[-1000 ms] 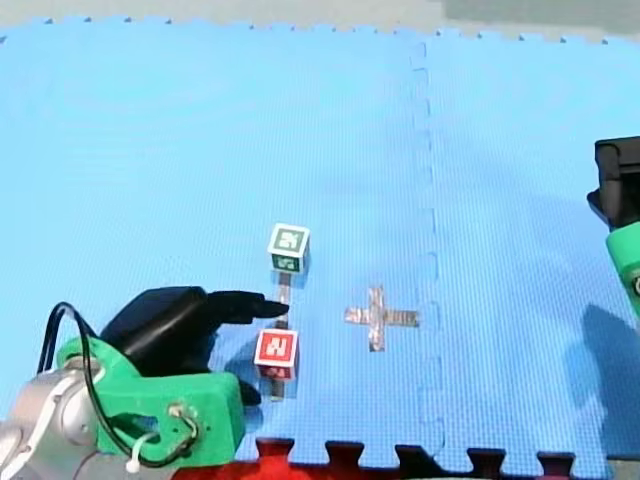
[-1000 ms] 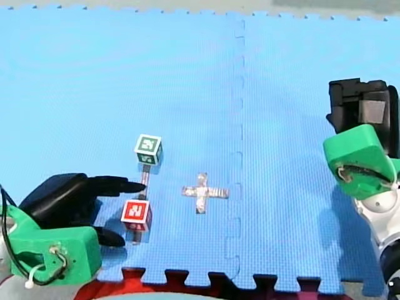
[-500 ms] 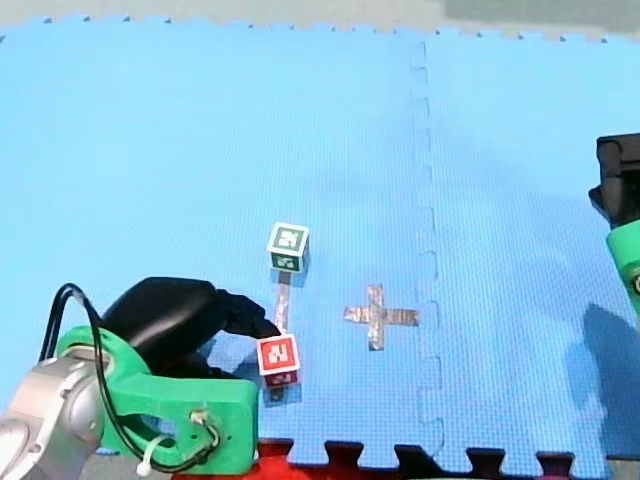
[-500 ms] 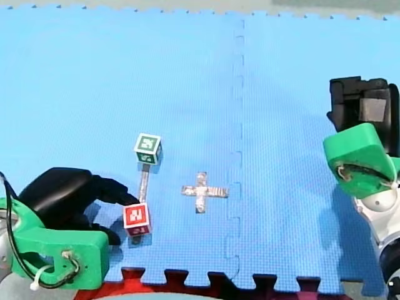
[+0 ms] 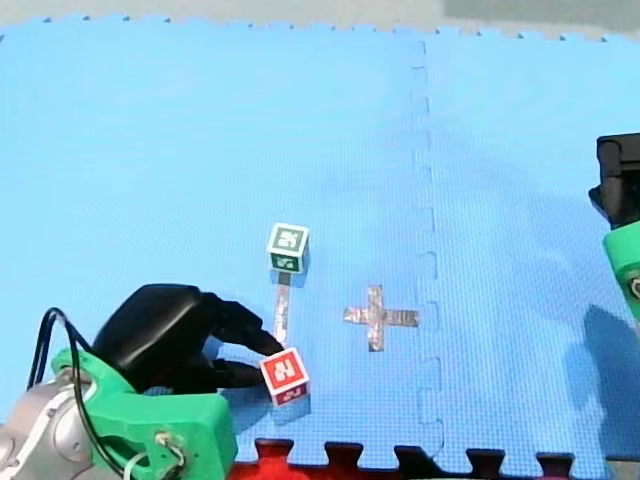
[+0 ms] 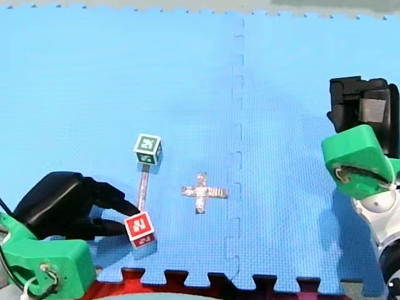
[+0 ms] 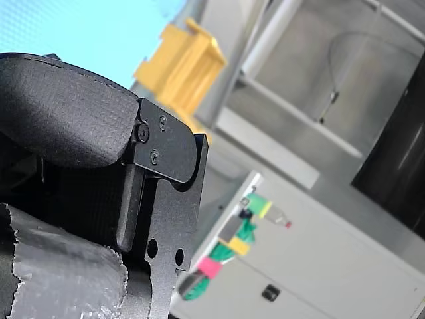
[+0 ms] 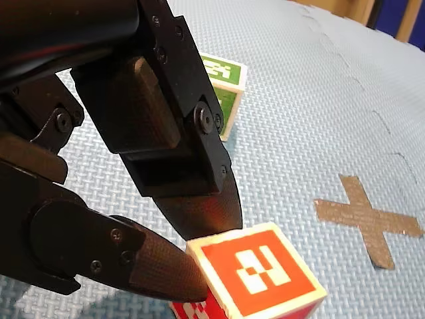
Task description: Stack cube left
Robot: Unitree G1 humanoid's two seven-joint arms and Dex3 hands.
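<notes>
Since half a second ago the red cube has slid toward 5 o'clock and tipped askew. It is pinched by the left hand's fingertips at the mat's 7 o'clock. The pinch looks shallow, so the cube may twist free, or knock the green cube at its 12 o'clock. The right hand waits at 3 o'clock, its grip unreadable. Count: two cubes, one tape cross, one tape strip, two hands.

Tape cross on blue mat
</notes>
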